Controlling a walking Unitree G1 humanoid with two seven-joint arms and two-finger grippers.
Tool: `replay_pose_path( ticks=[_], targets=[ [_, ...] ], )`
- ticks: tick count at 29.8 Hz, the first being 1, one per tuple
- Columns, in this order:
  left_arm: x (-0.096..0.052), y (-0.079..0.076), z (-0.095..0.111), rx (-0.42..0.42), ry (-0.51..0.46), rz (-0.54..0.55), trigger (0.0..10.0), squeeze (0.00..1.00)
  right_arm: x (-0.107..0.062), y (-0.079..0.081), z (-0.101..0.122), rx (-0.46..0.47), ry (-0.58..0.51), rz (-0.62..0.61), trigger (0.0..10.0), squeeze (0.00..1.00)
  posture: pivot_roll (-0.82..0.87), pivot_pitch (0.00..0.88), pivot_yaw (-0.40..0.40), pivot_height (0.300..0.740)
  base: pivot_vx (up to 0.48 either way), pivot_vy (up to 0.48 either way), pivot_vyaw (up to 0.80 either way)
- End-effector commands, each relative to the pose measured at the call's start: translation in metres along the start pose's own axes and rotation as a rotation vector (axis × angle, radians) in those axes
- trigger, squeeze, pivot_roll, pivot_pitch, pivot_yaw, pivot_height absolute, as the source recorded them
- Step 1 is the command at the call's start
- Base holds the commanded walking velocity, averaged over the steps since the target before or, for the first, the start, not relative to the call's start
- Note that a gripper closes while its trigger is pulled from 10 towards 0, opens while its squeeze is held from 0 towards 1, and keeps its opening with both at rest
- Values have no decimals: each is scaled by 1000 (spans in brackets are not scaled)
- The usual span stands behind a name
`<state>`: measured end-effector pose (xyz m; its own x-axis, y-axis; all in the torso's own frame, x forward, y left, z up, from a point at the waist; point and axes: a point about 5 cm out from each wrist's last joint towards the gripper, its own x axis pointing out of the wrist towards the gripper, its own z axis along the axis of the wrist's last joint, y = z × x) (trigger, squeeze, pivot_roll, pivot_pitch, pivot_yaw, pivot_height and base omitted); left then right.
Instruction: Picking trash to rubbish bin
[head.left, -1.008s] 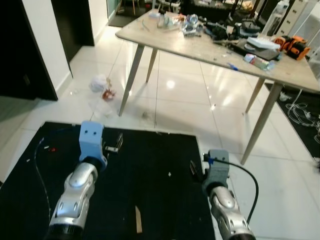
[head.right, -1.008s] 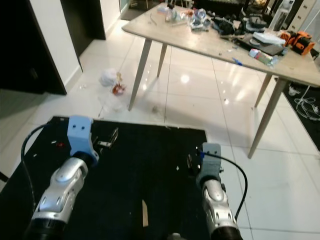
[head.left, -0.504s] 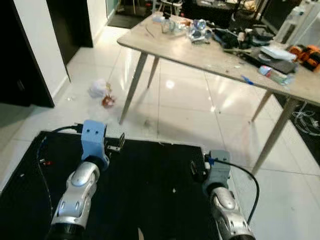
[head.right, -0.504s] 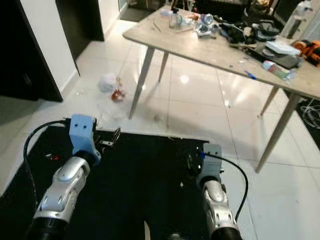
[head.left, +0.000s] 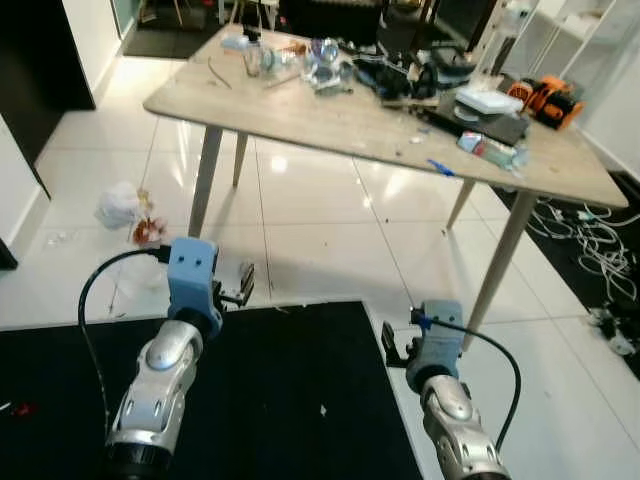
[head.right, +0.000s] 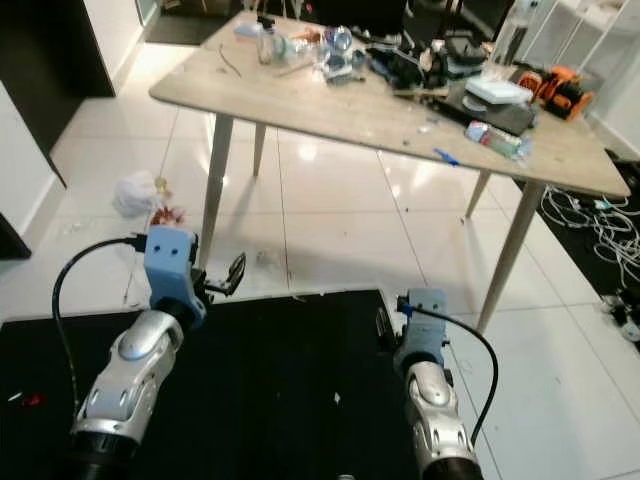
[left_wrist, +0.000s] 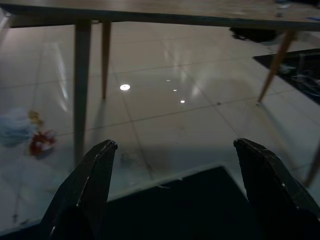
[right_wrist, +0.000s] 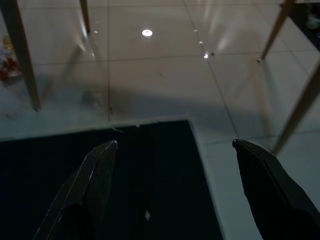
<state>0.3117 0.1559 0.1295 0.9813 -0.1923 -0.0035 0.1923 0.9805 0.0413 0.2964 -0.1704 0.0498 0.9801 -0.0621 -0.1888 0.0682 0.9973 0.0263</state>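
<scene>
White crumpled trash (head.left: 120, 203) with a red scrap (head.left: 148, 233) lies on tile left of the table leg (head.left: 204, 180), now further left in frame: camera swung right. Left gripper (left_wrist: 172, 192) and right gripper (right_wrist: 172, 192) both spread, empty, over the black mat (head.left: 290, 400). No bin visible, probably off-frame.

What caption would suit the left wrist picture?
Open left gripper faces trash lying on the tiled floor beside a table leg.

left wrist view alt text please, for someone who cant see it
Two black fingers of the open left claw frame a glossy white tiled floor, above a black mat's edge. Beyond stand pale wooden table legs, with a crumpled white and red trash pile beside them.
</scene>
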Motion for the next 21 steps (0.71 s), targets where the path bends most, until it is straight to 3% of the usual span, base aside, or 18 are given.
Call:
replay_pose_path(
  ticks=[1, 14, 21],
  targets=[
    [-1, -3, -4, -7, 9, -12, 10000, 0, -2, -7, -4, 3, 16, -22, 10000, 0, -18, 121, -59, 740, 472, 0, 0],
    [-1, -5, -1, -8, -2, -21, 10000, 0, -2, -6, 3, 1, -17, -10, 10000, 0, -26, 119, -59, 740, 472, 0, 0],
    [3, -5, 12, -6, -39, -31, 10000, 0, 3, -6, 37, -11, -170, -13, 10000, 0, -28, 126, -56, 740, 472, 0, 0]
  ],
)
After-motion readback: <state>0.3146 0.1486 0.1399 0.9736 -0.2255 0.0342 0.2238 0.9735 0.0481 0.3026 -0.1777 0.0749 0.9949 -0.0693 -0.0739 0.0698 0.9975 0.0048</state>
